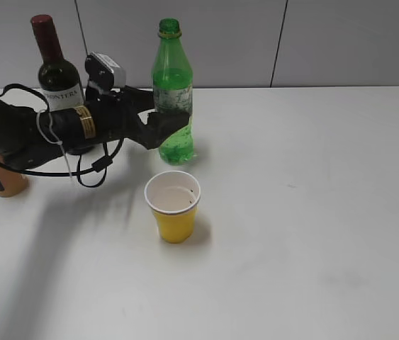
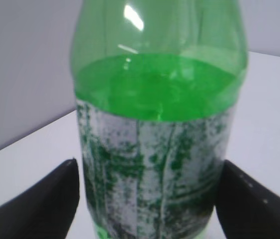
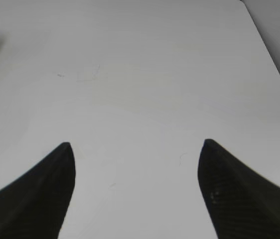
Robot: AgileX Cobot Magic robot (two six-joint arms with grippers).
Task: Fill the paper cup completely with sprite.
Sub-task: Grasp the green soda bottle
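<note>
The sprite bottle (image 1: 173,92) is tall, green and uncapped, and stands on the table at the back. In the left wrist view it (image 2: 154,149) fills the frame, with liquid up to the top of its pale label. My left gripper (image 1: 162,117) is open around the bottle at label height, one black finger close on each side (image 2: 149,199). The yellow paper cup (image 1: 174,223) stands upright in front of the bottle, with no liquid to be seen in it. My right gripper (image 3: 137,149) is open and empty over bare table.
A dark wine bottle (image 1: 56,71) stands behind my left arm. An orange-brown bottle (image 1: 1,177) stands at the left edge, partly hidden by the arm. The white table (image 1: 312,212) runs to a grey wall behind.
</note>
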